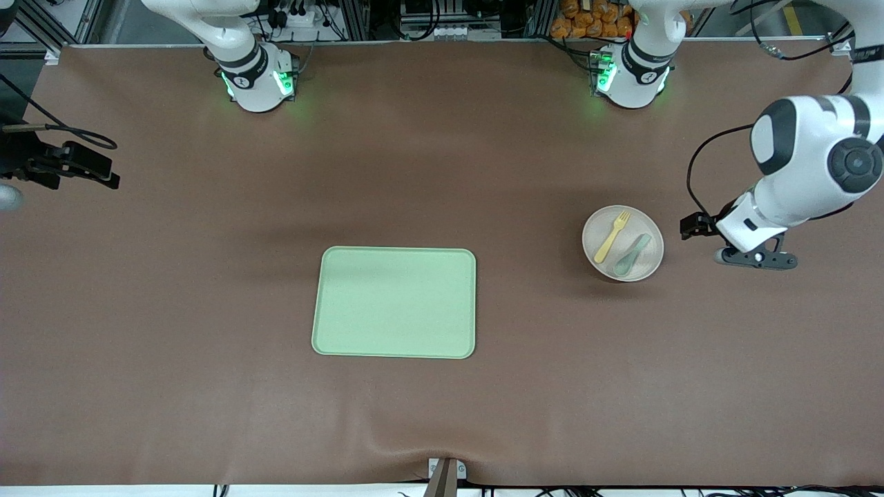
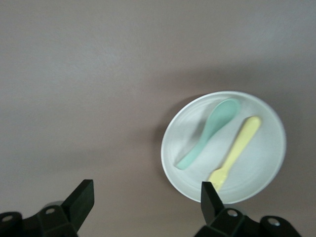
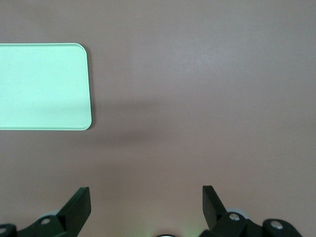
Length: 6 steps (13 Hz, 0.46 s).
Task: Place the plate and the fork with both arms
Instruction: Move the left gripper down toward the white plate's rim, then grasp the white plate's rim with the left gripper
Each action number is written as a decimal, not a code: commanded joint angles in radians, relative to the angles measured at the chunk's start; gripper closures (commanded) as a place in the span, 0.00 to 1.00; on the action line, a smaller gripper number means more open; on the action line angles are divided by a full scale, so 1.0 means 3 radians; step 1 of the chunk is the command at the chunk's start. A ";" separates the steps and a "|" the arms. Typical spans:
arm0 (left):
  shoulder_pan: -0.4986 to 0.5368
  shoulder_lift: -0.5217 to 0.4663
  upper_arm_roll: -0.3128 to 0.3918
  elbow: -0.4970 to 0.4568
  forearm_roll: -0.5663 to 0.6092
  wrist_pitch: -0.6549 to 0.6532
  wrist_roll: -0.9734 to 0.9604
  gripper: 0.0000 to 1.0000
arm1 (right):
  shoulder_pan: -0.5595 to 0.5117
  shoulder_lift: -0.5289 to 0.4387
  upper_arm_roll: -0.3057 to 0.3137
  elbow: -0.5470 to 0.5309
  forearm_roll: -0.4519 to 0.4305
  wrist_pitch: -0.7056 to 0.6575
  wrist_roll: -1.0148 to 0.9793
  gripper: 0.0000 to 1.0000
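Observation:
The off-white plate sits on the brown table toward the left arm's end. The pale-yellow fork lies in it beside a grey-green spoon. My left gripper hangs over the bare table beside the plate, toward the table's end. In the left wrist view it is open and empty. That view also shows the plate, the fork and the spoon. My right gripper waits high over the right arm's end of the table, open and empty.
A rectangular light-green tray lies mid-table, nearer the front camera than the plate; its corner shows in the right wrist view. The two arm bases stand at the table's back edge.

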 commanded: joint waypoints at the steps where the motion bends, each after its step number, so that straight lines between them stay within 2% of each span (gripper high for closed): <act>1: 0.0097 0.0374 -0.0031 0.0053 -0.0130 0.0228 0.0461 0.27 | -0.0055 0.0012 0.0010 0.0044 0.0064 -0.0039 -0.0034 0.00; 4: 0.0071 0.0676 -0.0037 0.0079 -0.0125 0.0453 0.0630 0.35 | -0.0111 0.0053 0.0010 0.0044 0.0115 -0.0039 -0.0034 0.00; 6: 0.0056 0.0728 -0.0037 0.0105 -0.0125 0.0469 0.0728 0.40 | -0.0117 0.0063 0.0010 0.0044 0.0130 -0.0029 -0.0034 0.00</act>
